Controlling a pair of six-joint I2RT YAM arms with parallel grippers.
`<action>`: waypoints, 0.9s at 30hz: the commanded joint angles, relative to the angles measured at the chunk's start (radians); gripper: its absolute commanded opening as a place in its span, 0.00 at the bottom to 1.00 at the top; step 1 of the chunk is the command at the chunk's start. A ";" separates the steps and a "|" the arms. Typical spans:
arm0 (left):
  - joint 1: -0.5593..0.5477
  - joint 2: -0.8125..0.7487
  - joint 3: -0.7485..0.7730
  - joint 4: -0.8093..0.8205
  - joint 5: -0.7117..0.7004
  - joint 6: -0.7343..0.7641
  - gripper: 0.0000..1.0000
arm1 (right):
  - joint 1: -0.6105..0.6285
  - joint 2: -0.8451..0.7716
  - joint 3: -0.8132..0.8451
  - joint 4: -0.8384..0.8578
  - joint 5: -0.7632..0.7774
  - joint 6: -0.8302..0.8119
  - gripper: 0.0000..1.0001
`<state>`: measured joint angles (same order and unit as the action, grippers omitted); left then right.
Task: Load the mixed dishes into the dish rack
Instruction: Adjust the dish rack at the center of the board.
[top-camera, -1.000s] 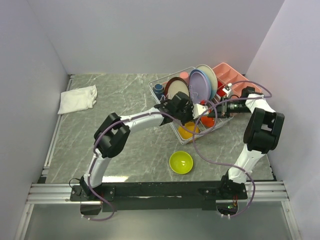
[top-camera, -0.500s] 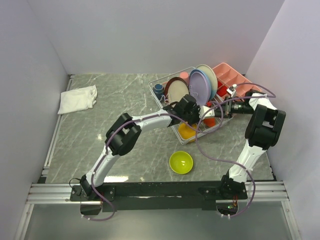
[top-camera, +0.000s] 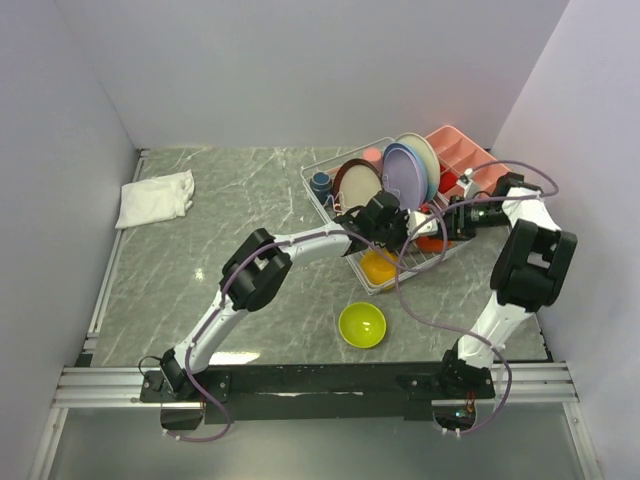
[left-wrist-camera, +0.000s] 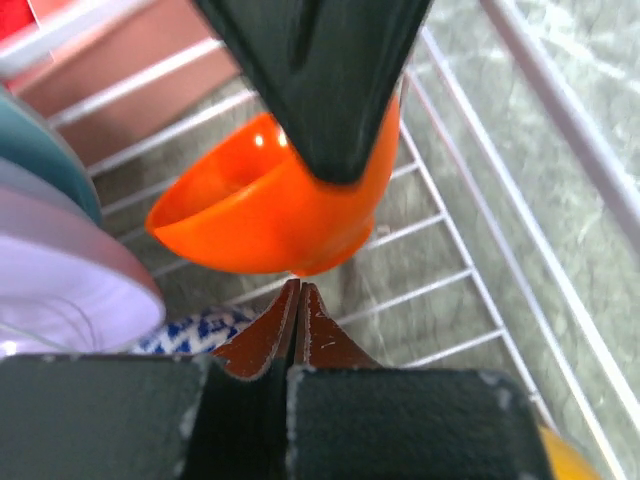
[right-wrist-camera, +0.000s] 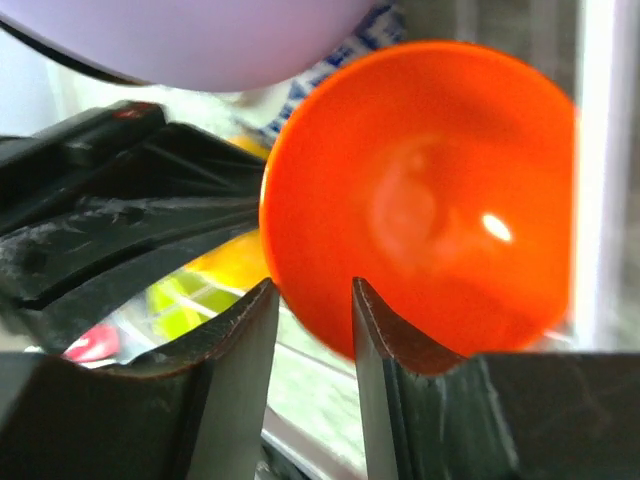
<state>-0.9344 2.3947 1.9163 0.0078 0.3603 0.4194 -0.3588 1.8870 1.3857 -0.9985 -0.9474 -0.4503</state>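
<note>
The white wire dish rack (top-camera: 318, 200) holds upright plates: dark-red-rimmed (top-camera: 357, 183), lavender (top-camera: 403, 175) and cream (top-camera: 420, 152), plus a navy cup (top-camera: 320, 183) and an orange-yellow bowl (top-camera: 378, 266). A red-orange bowl (top-camera: 432, 243) lies tilted on the rack's wires (left-wrist-camera: 440, 290). My right gripper (right-wrist-camera: 313, 295) is open, and the rim of the red-orange bowl (right-wrist-camera: 430, 190) sits loose in the gap. My left gripper (left-wrist-camera: 300, 290) is shut and empty, its tips right under the red-orange bowl (left-wrist-camera: 270, 215). A lime bowl (top-camera: 362, 324) sits on the table in front of the rack.
A pink compartment tray (top-camera: 462, 150) stands behind the rack at the right wall. A white folded cloth (top-camera: 155, 198) lies at the far left. Both arms reach into the rack's right end, close together. A blue-and-white patterned dish (left-wrist-camera: 185, 330) lies below the lavender plate (left-wrist-camera: 70, 290).
My right gripper has opened and let go of the red-orange bowl in the rack. My left arm has reached farther right into the rack, still shut.
</note>
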 joint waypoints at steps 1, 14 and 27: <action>-0.026 0.011 0.053 0.066 -0.007 -0.010 0.01 | -0.022 -0.202 -0.019 0.125 0.269 0.048 0.43; -0.035 0.018 0.053 0.073 -0.014 -0.010 0.01 | -0.003 -0.310 -0.112 0.120 0.220 -0.048 0.40; -0.040 0.077 0.147 0.195 -0.037 -0.034 0.01 | 0.023 -0.338 -0.137 0.098 0.232 -0.156 0.40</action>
<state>-0.9627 2.4603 2.0136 0.1211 0.3416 0.4122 -0.3531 1.5787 1.2411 -0.9100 -0.7055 -0.5827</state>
